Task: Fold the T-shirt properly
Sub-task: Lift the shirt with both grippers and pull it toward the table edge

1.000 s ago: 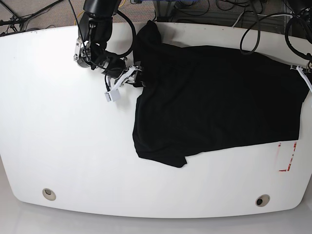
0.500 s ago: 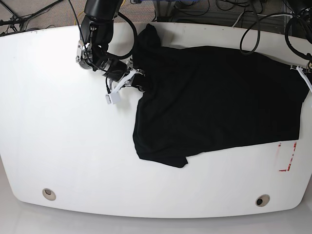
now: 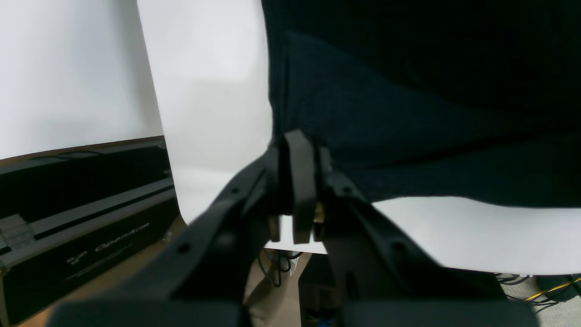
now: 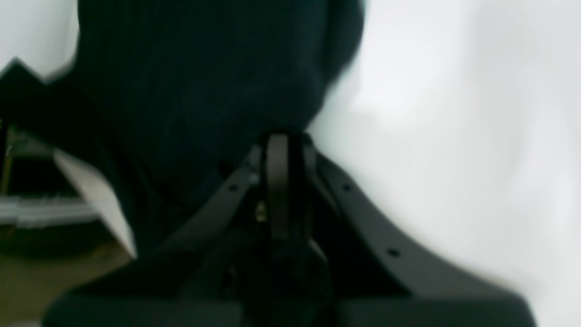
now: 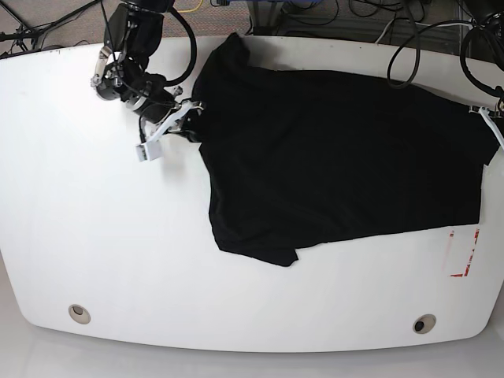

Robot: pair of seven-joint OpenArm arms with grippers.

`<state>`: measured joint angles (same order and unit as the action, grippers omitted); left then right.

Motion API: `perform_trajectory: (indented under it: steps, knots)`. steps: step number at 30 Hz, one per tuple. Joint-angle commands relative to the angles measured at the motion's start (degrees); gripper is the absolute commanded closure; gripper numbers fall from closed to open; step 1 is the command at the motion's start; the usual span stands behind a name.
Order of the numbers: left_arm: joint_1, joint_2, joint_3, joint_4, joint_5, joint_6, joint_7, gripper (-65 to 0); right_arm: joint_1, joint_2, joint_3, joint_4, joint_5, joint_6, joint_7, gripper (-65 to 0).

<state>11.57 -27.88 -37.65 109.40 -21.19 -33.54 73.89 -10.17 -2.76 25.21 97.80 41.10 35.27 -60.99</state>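
The black T-shirt [image 5: 339, 157] lies spread mostly flat across the right and far part of the white tabletop, its cloth soft and plain. One sleeve reaches toward the far edge; the near left corner is crumpled under.

In the base view we see the T-shirt [image 5: 339, 157] spread over the upper middle and right of the table [image 5: 118, 260], reaching from the far edge toward the frame's centre. Its lowest corner lies a little right of centre, below the rest of the cloth. The right gripper [image 5: 191, 110] sits at the shirt's upper-left edge, its arm rising to the frame's upper left. The left gripper [image 5: 482, 110] meets the shirt's far-right edge. A marked patch [image 5: 465, 252] lies just below the shirt's lower-right corner. Two round holes [image 5: 79, 313] sit near the table's front edge, one at each lower corner.
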Motion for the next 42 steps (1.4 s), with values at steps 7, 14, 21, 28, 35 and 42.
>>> perform_trajectory:
  steps: [7, 14, 21, 28, 35, 42]
  knots:
    - [-2.7, -1.1, -0.8, 1.1, 0.3, -6.5, -0.6, 0.0, 2.7, 2.8, 5.3, 6.0, 1.2, -1.1, -2.8, 0.0]
    - [-6.1, 1.5, -0.8, 4.2, 0.2, -6.5, -0.6, 0.0, 6.0, 6.9, 5.8, 5.8, 1.1, -1.1, -3.2, 0.0]
    - [-13.9, 5.6, -0.6, 4.9, 0.3, -6.5, -0.6, 0.0, 11.4, 9.5, 5.7, 5.7, 0.9, -1.0, -3.2, 0.0]
    - [-23.4, 10.8, -0.3, 5.0, 0.6, -6.5, -0.4, 0.0, 19.0, 13.2, 5.3, 0.4, 1.1, -0.7, -3.2, 0.0]
    - [-33.0, 11.9, 3.6, 4.8, 0.7, -6.5, -0.4, 0.0, 29.3, 16.4, 5.2, -6.2, 1.1, -0.6, -3.2, 0.0]
    - [-41.9, 11.9, 6.6, 4.7, 0.7, -2.6, -0.4, 0.0, 40.8, 20.1, 3.1, -13.7, 1.1, -0.6, -3.4, 0.0]
